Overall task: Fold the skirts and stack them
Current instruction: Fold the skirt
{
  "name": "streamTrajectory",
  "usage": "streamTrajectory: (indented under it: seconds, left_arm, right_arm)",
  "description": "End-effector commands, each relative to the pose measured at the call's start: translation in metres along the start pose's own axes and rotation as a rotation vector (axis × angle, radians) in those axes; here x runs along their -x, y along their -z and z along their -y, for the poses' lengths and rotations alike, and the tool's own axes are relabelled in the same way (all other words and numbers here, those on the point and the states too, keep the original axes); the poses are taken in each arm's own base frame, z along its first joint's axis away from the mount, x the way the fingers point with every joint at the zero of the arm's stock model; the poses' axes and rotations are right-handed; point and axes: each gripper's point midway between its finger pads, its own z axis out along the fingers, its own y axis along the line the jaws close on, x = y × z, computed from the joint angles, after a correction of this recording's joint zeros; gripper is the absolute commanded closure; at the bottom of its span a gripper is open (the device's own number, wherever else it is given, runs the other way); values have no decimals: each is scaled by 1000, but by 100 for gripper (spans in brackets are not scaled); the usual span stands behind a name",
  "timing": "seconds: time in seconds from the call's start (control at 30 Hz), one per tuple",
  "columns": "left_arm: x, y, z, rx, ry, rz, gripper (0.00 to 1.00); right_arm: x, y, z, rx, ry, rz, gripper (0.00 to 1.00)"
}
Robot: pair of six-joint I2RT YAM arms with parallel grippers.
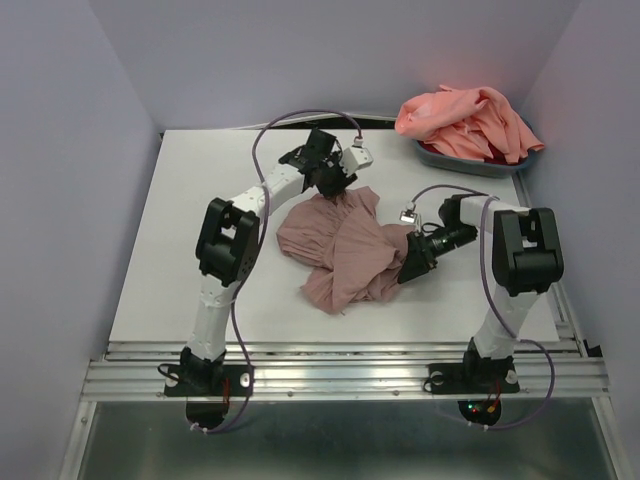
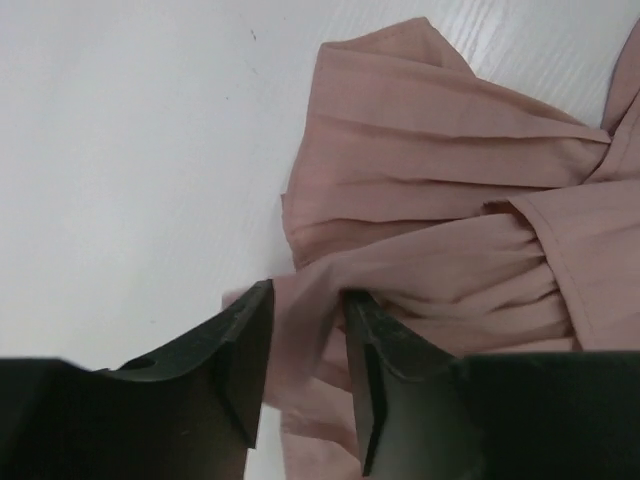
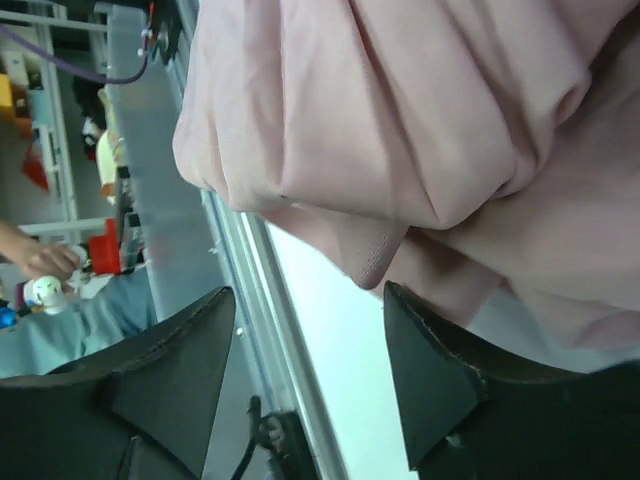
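From overhead I see the whole layout: the mauve skirt (image 1: 340, 250) lies crumpled mid-tabletop (image 1: 180, 260) between my two arms, and the coral skirt (image 1: 465, 122) is heaped in a grey bin (image 1: 480, 162) at the far right corner, well apart. Neither wrist camera shows that bin. My left wrist view shows what the overhead cannot: my left tool (image 2: 305, 345) stands with jaws apart, a fold of the mauve skirt running between them, at the garment's far edge. Whether the pads touch the cloth I cannot tell. My right wrist view shows my right tool (image 3: 310, 330) with jaws apart and nothing between them, mauve cloth bunched just above; overhead, this tool is partly hidden against the skirt's right edge. The mauve skirt shows pleats and twisted, overlapping folds, not laid flat.
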Motion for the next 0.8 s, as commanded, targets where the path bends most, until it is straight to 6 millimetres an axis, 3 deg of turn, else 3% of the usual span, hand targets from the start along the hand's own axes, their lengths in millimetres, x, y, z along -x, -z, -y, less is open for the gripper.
streamTrajectory:
  seconds: [0.0, 0.03, 0.1, 0.13, 0.23, 0.3, 0.33, 0.37, 0.4, 0.43, 0.47, 0.5, 0.57, 0.6, 0.73, 0.77]
  left_arm:
    - [71, 50, -33, 118, 13, 162, 39]
    - [76, 57, -37, 140, 16, 167, 23]
    - [86, 74, -42, 171, 38, 184, 21]
    - [94, 92, -44, 183, 68, 196, 17]
    - [82, 110, -33, 168, 105, 142, 16]
    - [69, 142, -11, 132, 176, 118, 18]
    - [59, 149, 4, 75, 186, 114, 19]
    - [52, 155, 26, -19, 162, 129, 20]
    - [33, 168, 46, -36, 152, 133, 20]
    - [17, 175, 61, -54, 166, 114, 20]
    - [16, 183, 59, -37, 196, 161, 18]
    - [2, 198, 68, -45, 233, 181, 17]
    - [2, 214, 64, -94, 329, 268, 15]
    - [-12, 226, 43, -62, 446, 286, 15]
    - [-25, 248, 24, -52, 534, 312, 14]
    - [-30, 250, 22, -31, 525, 304, 13]
  right_arm:
    - [-1, 10, -34, 40, -15, -18, 27]
    - [3, 11, -30, 10, 22, -6, 24]
    - [10, 17, -28, -63, 30, 0, 23]
    - [21, 23, -28, -118, 80, 31, 23]
    - [45, 38, -25, -236, 115, 76, 25]
    - [70, 52, -32, -318, 118, 166, 29]
    - [86, 59, -29, -369, 205, 216, 29]
    - [93, 62, -42, -397, 288, 230, 30]
    - [101, 68, -50, -465, 386, 233, 30]
    - [103, 62, -50, -485, 420, 212, 30]
    - [106, 47, -65, -550, 524, 160, 29]
    - [107, 37, -74, -580, 587, 136, 29]
    - [112, 18, -95, -608, 722, 126, 28]
    - [106, -7, -107, -609, 799, 78, 28]
    - [85, -57, -103, -615, 949, -72, 27]
    - [71, -79, -106, -585, 1037, -134, 25]
